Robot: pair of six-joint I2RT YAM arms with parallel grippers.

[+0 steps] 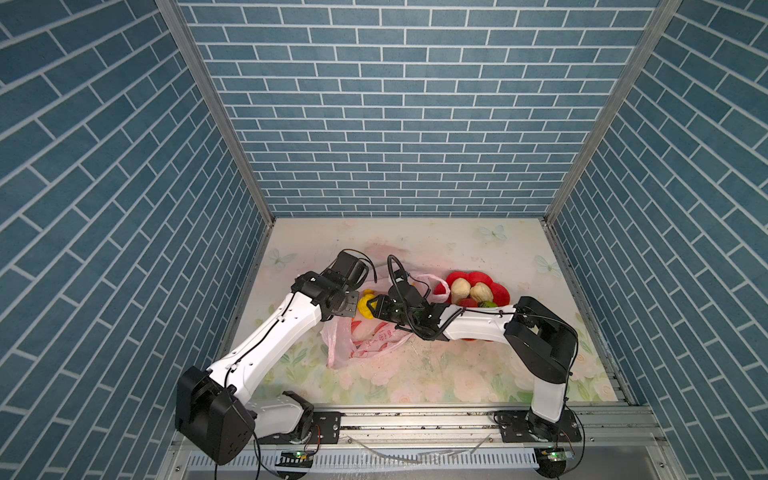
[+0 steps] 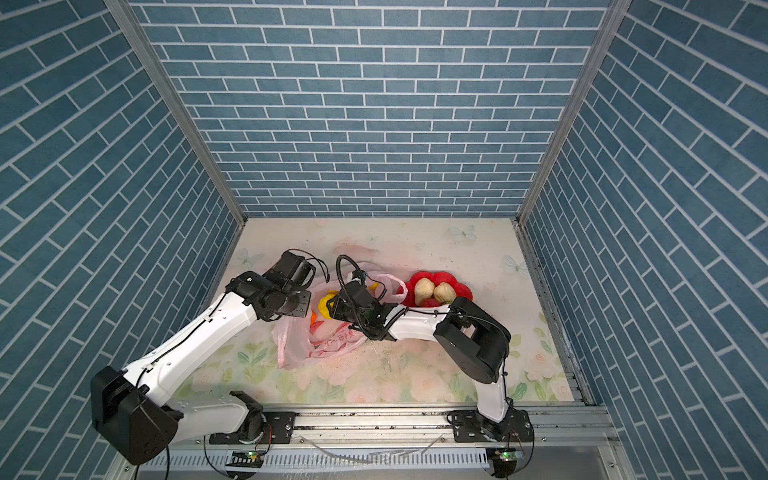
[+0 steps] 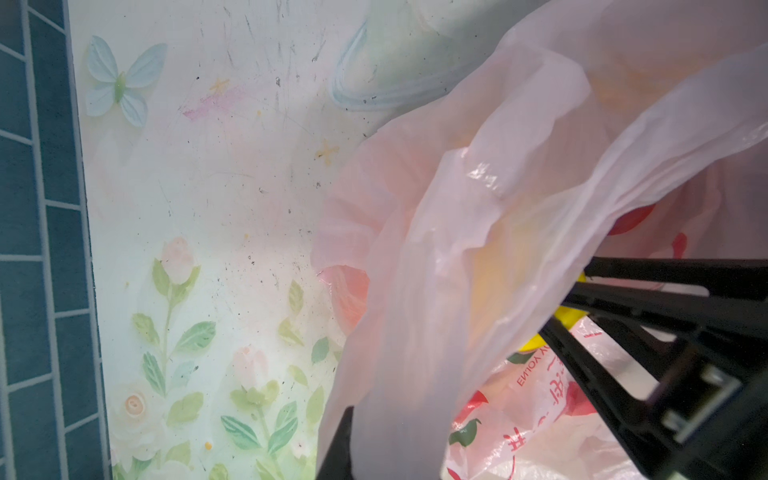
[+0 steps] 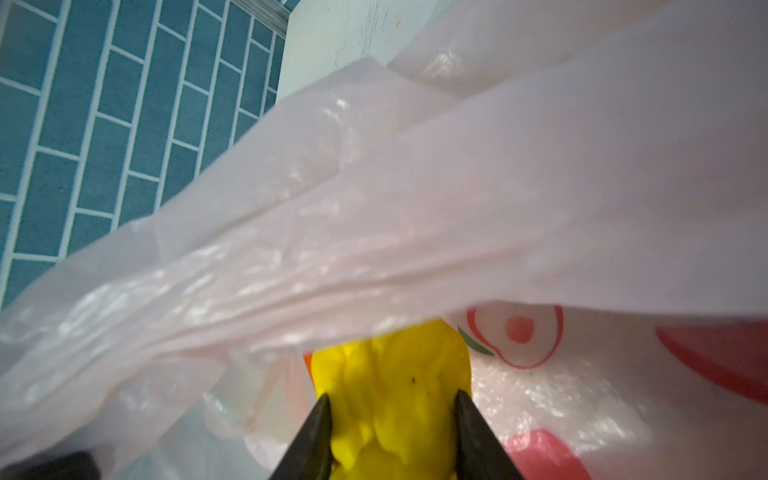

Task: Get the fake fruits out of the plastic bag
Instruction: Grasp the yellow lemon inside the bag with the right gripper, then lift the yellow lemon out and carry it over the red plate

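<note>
The pink plastic bag [image 1: 365,349] [image 2: 320,345] lies left of centre on the floral table, its mouth lifted. My left gripper [image 3: 365,453] is shut on a fold of the bag's film [image 3: 457,249]; in both top views its wrist hides it. My right gripper [image 4: 392,401] [image 1: 374,309] reaches across into the mouth and is shut on a lumpy yellow fake fruit [image 4: 390,374] [image 2: 326,305]. An orange fruit [image 4: 306,357] shows just beside it inside the bag [image 4: 415,208]. Two cream fruits [image 1: 460,287] [image 1: 481,292] and a green one [image 1: 488,304] lie in the red dish.
The red flower-shaped dish [image 1: 500,291] [image 2: 465,291] stands right of the bag, behind the right forearm. Blue brick walls close the table on three sides, and a metal rail [image 1: 415,419] with both arm bases runs along the front.
</note>
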